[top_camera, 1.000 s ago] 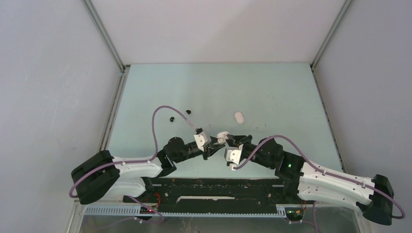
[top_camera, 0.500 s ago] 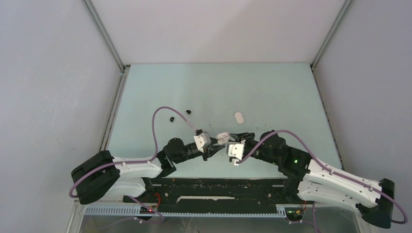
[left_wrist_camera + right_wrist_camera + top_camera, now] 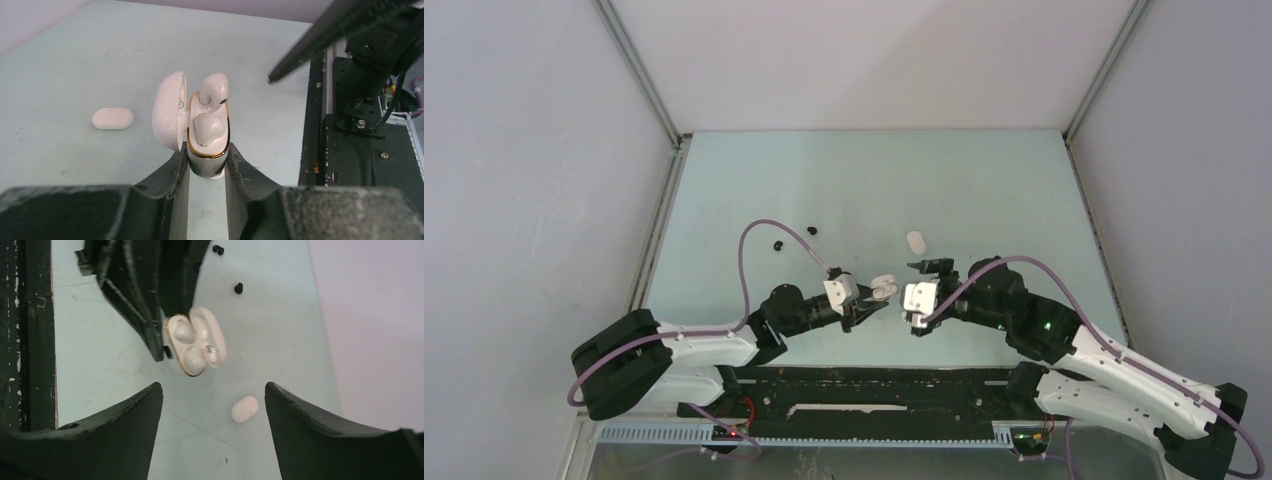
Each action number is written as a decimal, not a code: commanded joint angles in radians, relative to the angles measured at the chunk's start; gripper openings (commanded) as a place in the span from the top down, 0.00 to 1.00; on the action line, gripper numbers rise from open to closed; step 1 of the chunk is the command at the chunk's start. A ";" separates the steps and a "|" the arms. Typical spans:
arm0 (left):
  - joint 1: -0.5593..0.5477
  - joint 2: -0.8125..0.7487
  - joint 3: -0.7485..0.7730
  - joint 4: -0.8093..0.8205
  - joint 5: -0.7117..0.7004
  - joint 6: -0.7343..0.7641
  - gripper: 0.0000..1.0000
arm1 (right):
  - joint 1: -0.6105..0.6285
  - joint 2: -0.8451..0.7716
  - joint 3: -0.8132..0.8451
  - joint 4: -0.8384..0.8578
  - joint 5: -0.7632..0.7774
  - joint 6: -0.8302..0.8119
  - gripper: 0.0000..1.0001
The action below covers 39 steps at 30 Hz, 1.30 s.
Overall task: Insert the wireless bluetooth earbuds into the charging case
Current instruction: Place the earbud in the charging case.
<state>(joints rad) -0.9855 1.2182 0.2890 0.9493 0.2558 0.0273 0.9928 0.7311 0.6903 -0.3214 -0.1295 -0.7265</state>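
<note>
My left gripper [image 3: 206, 161] is shut on the base of an open white charging case [image 3: 207, 145] with a gold rim, its lid [image 3: 167, 110] swung to the left. One white earbud [image 3: 206, 128] lies seated in the near slot. A second white earbud [image 3: 214, 90] stands taller in the far slot. In the top view the case [image 3: 882, 290] sits between both grippers. My right gripper [image 3: 911, 296] is open, empty and apart from the case, just to its right. Its own view shows the case [image 3: 195, 342] ahead of the gripper [image 3: 212, 386]. Two black earbuds [image 3: 811, 230] [image 3: 777, 244] lie on the table.
A closed white oval case [image 3: 916, 241] lies on the pale green table [image 3: 984, 190] behind the grippers, also in the left wrist view [image 3: 112, 118] and right wrist view [image 3: 244, 408]. A black rail [image 3: 874, 385] runs along the near edge. Metal frame posts [image 3: 639, 75] flank the back corners.
My right gripper has opened and drawn back to the right, away from the case. The left gripper and the case have stayed where they were.
</note>
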 commanded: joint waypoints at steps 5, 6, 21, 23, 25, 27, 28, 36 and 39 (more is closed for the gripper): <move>-0.005 0.006 0.022 0.049 0.042 0.019 1.00 | -0.174 0.125 0.176 -0.098 -0.177 0.148 0.16; -0.005 0.006 0.023 0.049 0.045 0.020 1.00 | -0.186 0.137 0.185 -0.108 -0.199 0.153 0.16; -0.010 0.006 0.022 0.049 0.064 0.025 1.00 | -0.204 0.189 0.199 -0.107 -0.260 0.183 0.17; -0.011 0.006 0.025 0.049 0.067 0.025 1.00 | -0.204 0.195 0.199 -0.095 -0.256 0.201 0.17; -0.012 0.007 0.025 0.049 0.069 0.027 1.00 | -0.207 0.201 0.199 -0.081 -0.250 0.220 0.17; -0.014 0.008 0.025 0.046 0.070 0.031 1.00 | -0.211 0.207 0.199 -0.075 -0.251 0.229 0.16; -0.015 0.008 0.027 0.042 0.074 0.036 1.00 | -0.211 0.210 0.199 -0.072 -0.251 0.235 0.17; -0.025 0.008 0.031 0.022 0.075 0.065 1.00 | -0.228 0.233 0.199 -0.066 -0.256 0.240 0.16; -0.034 0.007 0.035 0.007 0.067 0.079 1.00 | -0.232 0.239 0.199 -0.075 -0.265 0.243 0.17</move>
<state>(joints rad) -1.0008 1.2240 0.2890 0.9493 0.3141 0.0624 0.7708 0.9611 0.8425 -0.4248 -0.3813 -0.4992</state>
